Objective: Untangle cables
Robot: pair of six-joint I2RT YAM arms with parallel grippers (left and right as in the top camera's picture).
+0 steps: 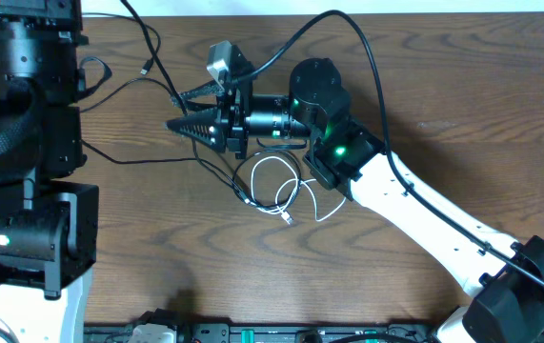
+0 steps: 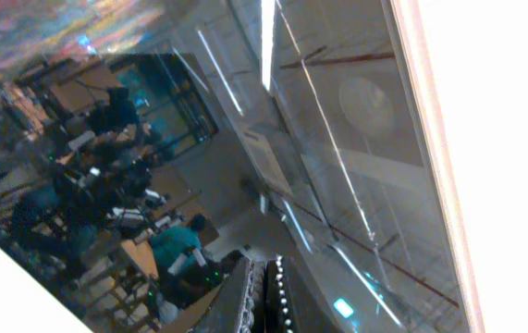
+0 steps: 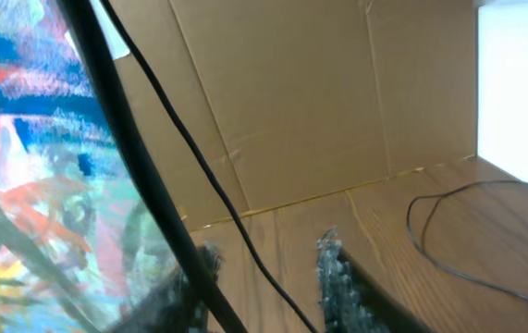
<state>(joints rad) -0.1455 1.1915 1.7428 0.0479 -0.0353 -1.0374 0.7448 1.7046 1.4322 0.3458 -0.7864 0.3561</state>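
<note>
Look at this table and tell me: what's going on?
The right gripper is over the middle of the table, jaws apart around a thin black cable, not yet clamped. The white cable lies looped nearby, crossing black cord. The left gripper is shut, holding up black cable at the side.

Right tool point(image 3: 268, 252) extends level, jaws apart; left tool point(image 2: 265, 270) closed.

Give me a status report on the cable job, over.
Left gripper shut, pointing away from the table. Right gripper jaws apart, thin black cable running between. White cable looped by right wrist, black strand crossing it.
</note>
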